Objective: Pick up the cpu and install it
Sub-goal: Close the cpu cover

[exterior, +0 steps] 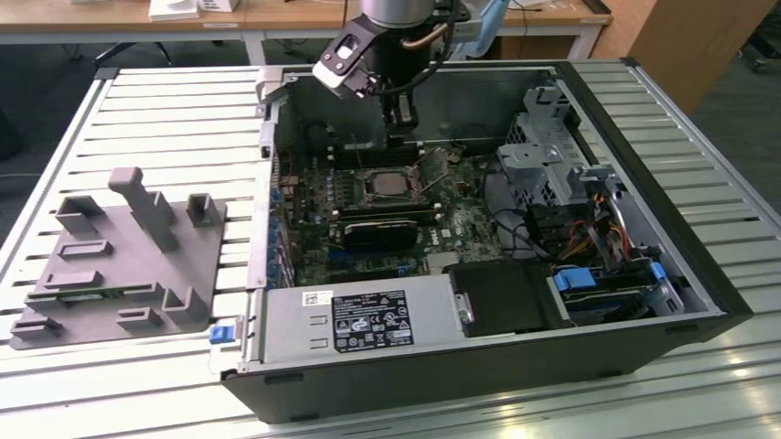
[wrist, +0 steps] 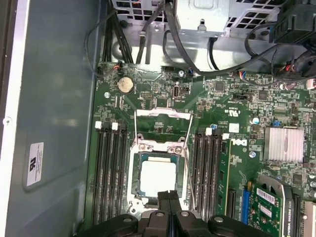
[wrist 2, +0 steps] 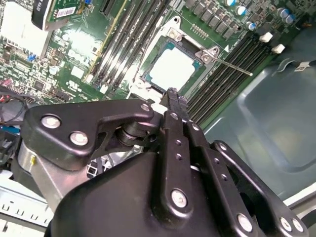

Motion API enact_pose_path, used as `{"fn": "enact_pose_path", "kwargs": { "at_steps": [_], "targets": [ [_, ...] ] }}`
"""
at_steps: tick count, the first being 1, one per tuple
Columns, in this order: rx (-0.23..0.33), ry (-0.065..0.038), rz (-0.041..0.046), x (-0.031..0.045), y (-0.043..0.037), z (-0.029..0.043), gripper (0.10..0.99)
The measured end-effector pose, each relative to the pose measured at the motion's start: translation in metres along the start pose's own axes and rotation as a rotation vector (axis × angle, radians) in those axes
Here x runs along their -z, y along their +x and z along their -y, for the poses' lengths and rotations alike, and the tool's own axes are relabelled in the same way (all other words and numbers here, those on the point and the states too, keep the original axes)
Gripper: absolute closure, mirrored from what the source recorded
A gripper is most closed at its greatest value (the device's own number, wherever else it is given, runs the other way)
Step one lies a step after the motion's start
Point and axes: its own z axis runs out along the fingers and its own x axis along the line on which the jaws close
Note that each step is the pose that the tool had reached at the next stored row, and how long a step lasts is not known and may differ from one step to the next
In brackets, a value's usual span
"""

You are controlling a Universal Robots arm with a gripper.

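The cpu, a small square chip with a silver-grey top, lies flat in the motherboard socket inside the open computer case. Both wrist views show it seated in the socket frame, cpu and cpu. The socket's metal load plate is swung open, and its thin lever sticks out to one side. My gripper hangs a little above the socket, towards the case's far wall. Its black fingers are pressed together with nothing between them, as the gripper and gripper show.
Memory slots flank the socket on both sides. A black card sits just in front of it, and a power supply lies along the near wall. Drive cage and cables fill the exterior view's right. A grey fixture stands on the table.
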Motion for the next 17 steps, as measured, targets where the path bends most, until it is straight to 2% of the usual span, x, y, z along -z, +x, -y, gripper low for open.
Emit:
{"fn": "enact_pose_path", "kwargs": {
  "at_steps": [6,8,13,17],
  "targets": [
    [0.0,0.0,-0.0012,-0.0004,-0.0008,-0.0117,0.98],
    [0.0,0.0,-0.0016,0.0009,-0.0007,-0.0121,0.98],
    [0.0,0.0,-0.0069,0.0125,-0.0014,-0.0127,0.98],
    [-0.001,0.0,-0.014,0.0126,-0.0097,-0.0124,0.98]
  ]
}}
